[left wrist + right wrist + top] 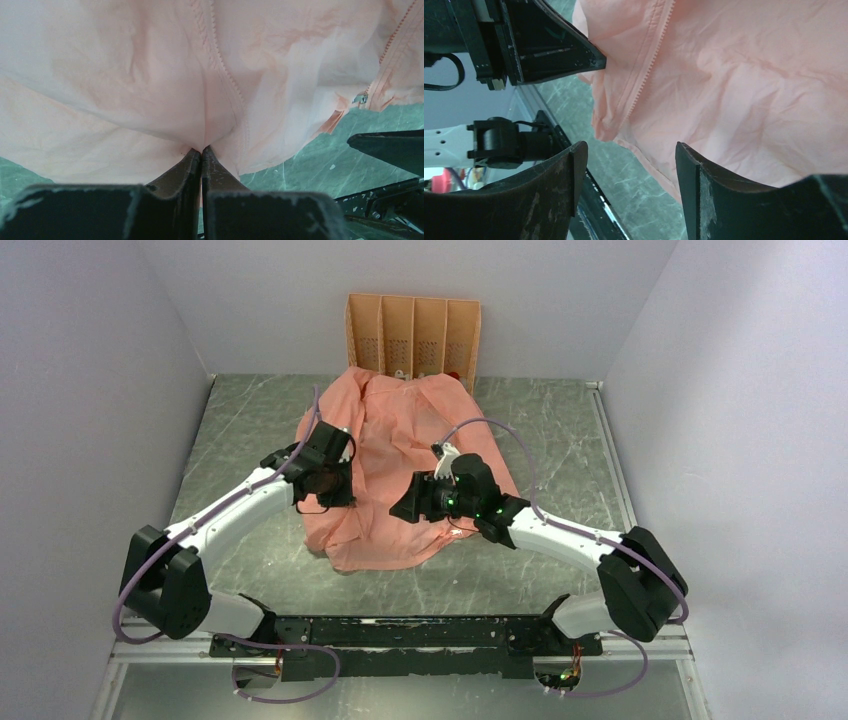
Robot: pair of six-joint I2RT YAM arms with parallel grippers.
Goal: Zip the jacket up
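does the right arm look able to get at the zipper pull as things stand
Probably yes: the right arm has its jaws open just off the jacket hem, and the zipper pull lies exposed there, uncovered.

Left hand [201, 150] pinching jacket [125, 75] fold; zipper pull [361, 98] at right.

A salmon-pink thin-fabric jacket [400, 440] lies on the green marbled tabletop [585, 455], in front of an orange perforated four-slot rack [412, 335] at the rear.
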